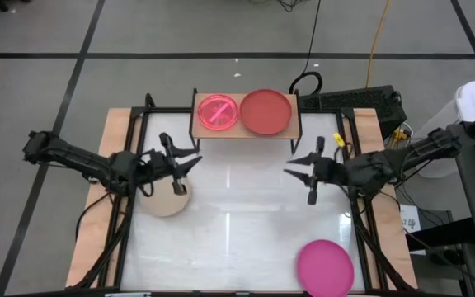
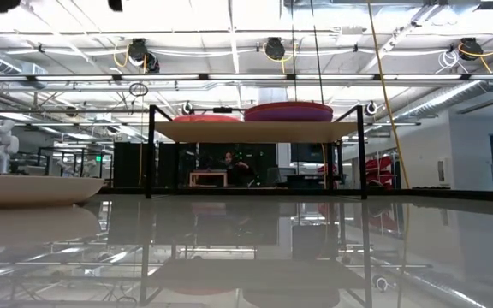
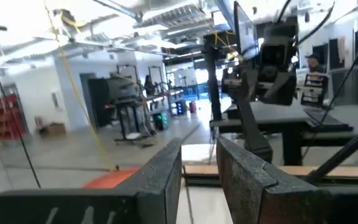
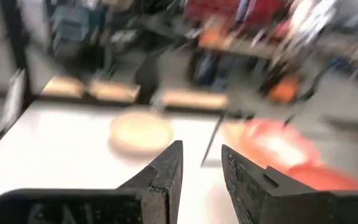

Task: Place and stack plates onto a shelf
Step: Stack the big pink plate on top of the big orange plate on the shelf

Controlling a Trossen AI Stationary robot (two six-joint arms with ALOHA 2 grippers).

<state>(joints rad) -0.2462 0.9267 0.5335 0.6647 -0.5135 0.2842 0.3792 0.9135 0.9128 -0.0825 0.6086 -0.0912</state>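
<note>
The light-wood shelf (image 1: 246,130) stands at the table's far edge and carries a small pink plate (image 1: 218,111) and a larger red plate (image 1: 265,111), which the low view also shows as the pink plate (image 2: 205,118) and the red plate (image 2: 288,111). A beige plate (image 1: 165,200) lies flat on the table's left part; it shows too as the beige plate (image 2: 24,188) and the beige plate (image 4: 140,132). A magenta plate (image 1: 325,266) lies at the near edge on the right. My left gripper (image 1: 196,159) hovers part open just beyond the beige plate. My right gripper (image 1: 289,172) hovers part open over the table's right middle, pointing left.
Wooden side strips (image 1: 118,157) and black frame rails border the white tabletop (image 1: 246,214). The shelf's black legs (image 2: 151,154) stand on the far part of the table. Open tabletop lies between the two grippers and toward the near edge. Cables and a dark box (image 1: 369,103) sit beyond the far right corner.
</note>
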